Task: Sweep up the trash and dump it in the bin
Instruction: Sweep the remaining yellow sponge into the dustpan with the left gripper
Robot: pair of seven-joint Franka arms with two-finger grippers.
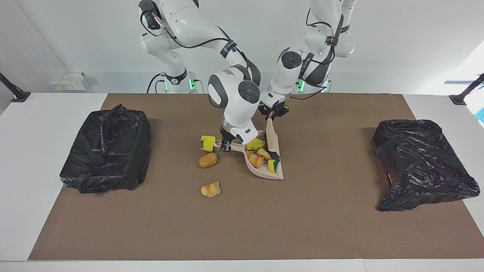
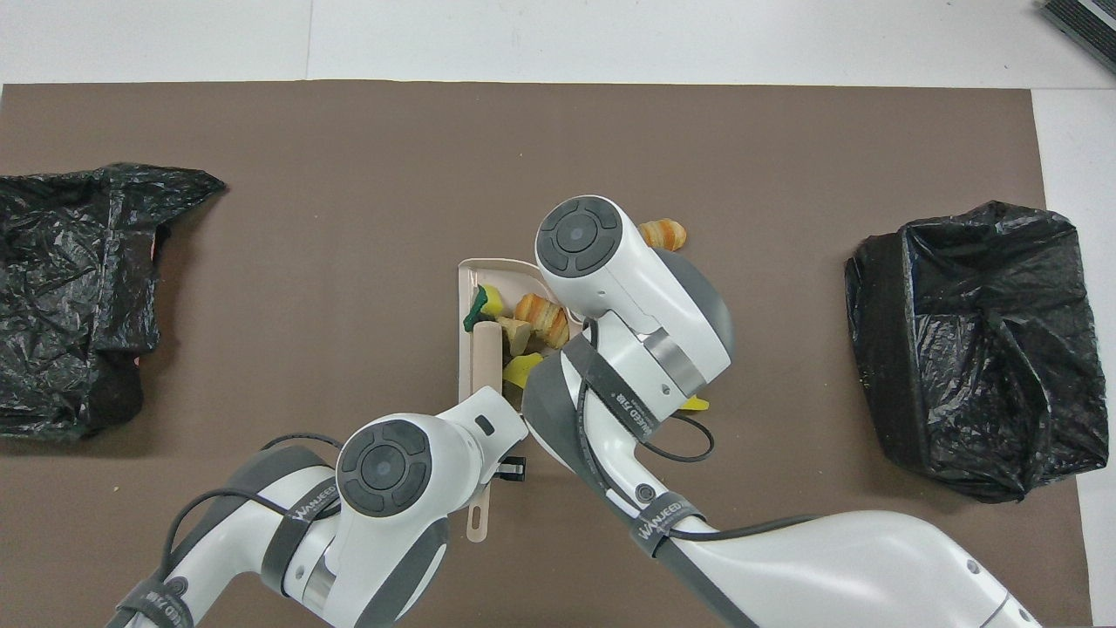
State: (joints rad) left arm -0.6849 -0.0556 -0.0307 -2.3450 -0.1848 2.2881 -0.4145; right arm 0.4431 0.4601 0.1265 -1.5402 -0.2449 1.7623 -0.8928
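Note:
A beige dustpan (image 1: 264,173) lies at the table's middle and also shows in the overhead view (image 2: 471,279). It holds several trash scraps: a yellow chunk (image 1: 256,144), a striped lump (image 1: 255,160) and a tan lump (image 1: 263,153). My right gripper (image 1: 225,146) is shut on the dustpan's handle. My left gripper (image 1: 273,114) is shut on a beige brush (image 1: 271,139), whose dark bristles rest in the pan. Three scraps lie on the mat toward the right arm's end: a yellow chunk (image 1: 207,143), a brown lump (image 1: 208,160) and an orange-striped lump (image 1: 210,189).
A black bag-lined bin (image 1: 107,149) stands at the right arm's end of the brown mat (image 1: 321,226). A second black bag-lined bin (image 1: 419,162) stands at the left arm's end. In the overhead view my arms cover the pan's handle and most loose scraps.

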